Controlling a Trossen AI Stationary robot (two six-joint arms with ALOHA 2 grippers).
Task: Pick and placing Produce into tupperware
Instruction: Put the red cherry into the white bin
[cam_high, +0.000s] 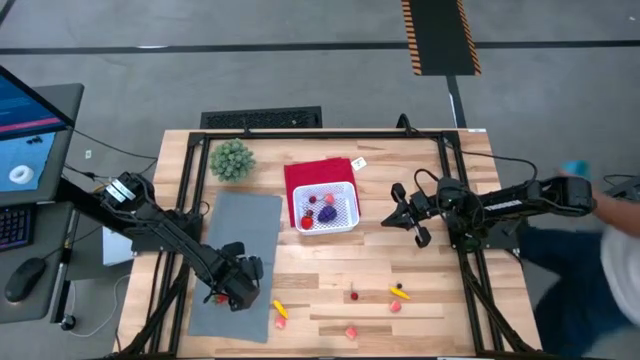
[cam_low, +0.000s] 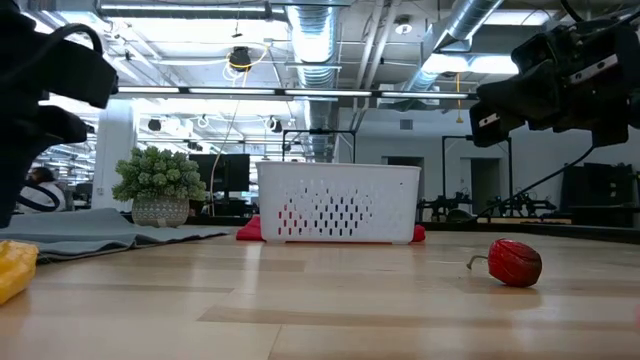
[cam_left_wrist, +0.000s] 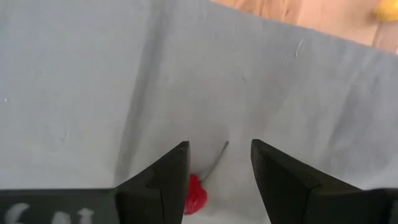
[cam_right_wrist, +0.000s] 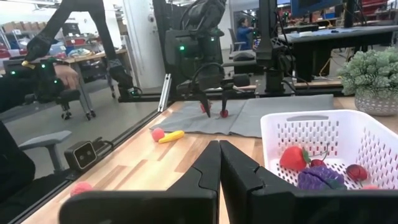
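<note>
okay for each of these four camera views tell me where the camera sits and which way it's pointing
High: overhead, straight down on table, both arms, white basket.
Low: tabletop height, level toward the basket and room; arms at upper corners.
Left wrist: down at grey mat; left gripper jaws apart over a red cherry.
Right wrist: across table; right gripper jaws shut.
Shared: right wrist also shows the basket and left gripper.

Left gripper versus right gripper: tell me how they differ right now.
The left gripper has its fingers apart, a gap showing between them; the right gripper is shut, fingers pressed together. The left gripper hangs over the grey mat with a small red cherry just below its fingers; the right gripper hovers beside the white basket, which already holds some produce, with nothing between its fingers. Both are dark two-finger grippers, neither holding anything.
</note>
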